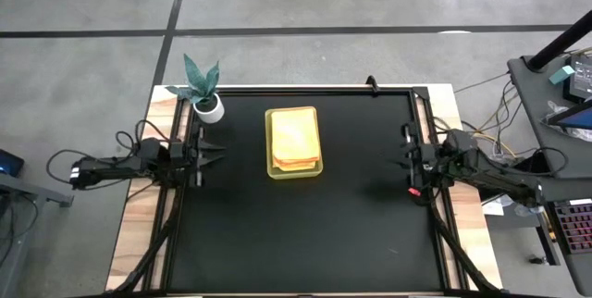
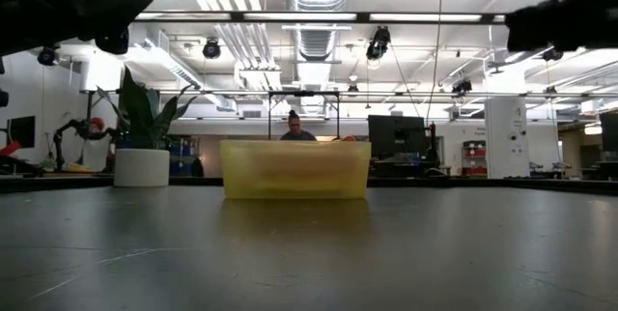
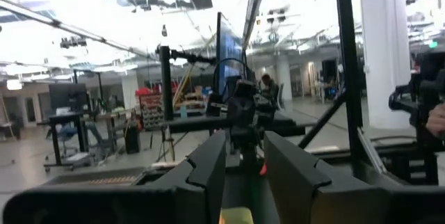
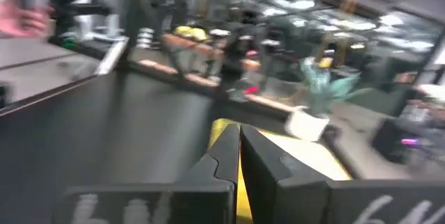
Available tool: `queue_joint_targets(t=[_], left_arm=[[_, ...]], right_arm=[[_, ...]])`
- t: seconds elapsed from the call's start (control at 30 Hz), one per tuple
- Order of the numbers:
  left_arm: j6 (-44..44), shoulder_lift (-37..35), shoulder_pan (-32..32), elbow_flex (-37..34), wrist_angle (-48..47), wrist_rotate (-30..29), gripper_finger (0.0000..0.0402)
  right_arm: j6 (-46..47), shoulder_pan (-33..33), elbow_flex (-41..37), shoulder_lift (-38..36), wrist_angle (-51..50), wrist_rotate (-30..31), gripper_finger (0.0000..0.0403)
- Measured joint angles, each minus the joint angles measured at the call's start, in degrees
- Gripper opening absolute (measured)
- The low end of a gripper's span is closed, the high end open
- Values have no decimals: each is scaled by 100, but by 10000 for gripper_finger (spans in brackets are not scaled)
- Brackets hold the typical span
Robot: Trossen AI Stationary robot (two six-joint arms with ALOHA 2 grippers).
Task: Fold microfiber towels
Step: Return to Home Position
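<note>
Clock reference: high view, dial centred on the counter [image 1: 305, 242], 12 o'clock at the far edge where the plant stands. My left gripper [image 1: 213, 153] hangs at 9 o'clock, over the counter's side edge, pointing toward 3 o'clock. Its fingers [image 3: 208, 168] are spread, and through the clear gap between them the left wrist view shows my right arm [image 3: 240, 113] across the counter. My right gripper [image 1: 405, 162] hangs at 3 o'clock over the opposite side edge, pointing toward 9 o'clock. Its fingers [image 4: 222, 156] are pressed together at the tips, with only a thin slit of yellow between them in the right wrist view. Neither gripper holds anything, and both are well apart from the tray. The yellow-green tray [image 1: 269, 150] sits flat on the counter, a little toward 12 o'clock from centre, its long side running 12 to 6. The microfiber towels [image 1: 294, 139] lie folded and stacked inside it. The top layer is pale yellow, with orange showing at its edges; I cannot tell how many lie beneath. In the low view the tray's wall is cloudy and the layers cannot be told apart. The potted plant [image 1: 205, 94] stands in a white pot near the 10 o'clock corner, just beyond my left gripper toward 12. In the low view a person [image 2: 296, 126] shows in the room behind the tray.
</note>
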Motion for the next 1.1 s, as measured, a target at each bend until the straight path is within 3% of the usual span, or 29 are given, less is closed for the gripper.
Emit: queue_joint_targets(t=[0.2,0.77,0.93,1.1], left_arm=[[3,299,-2,-4,5,-9,86],[5,849,-2,-13,28,-7,86],[5,956,-2,-15,29,-9,86],[5,1034,-2,-17,29,-9,86]], right_arm=[[-73,240,-749,-51,868,-390,8],[1328,314,-762,61,868,-359,9],[1110,323,-764,58,961,-364,9],[845,741,-766,-64,865,171,9]])
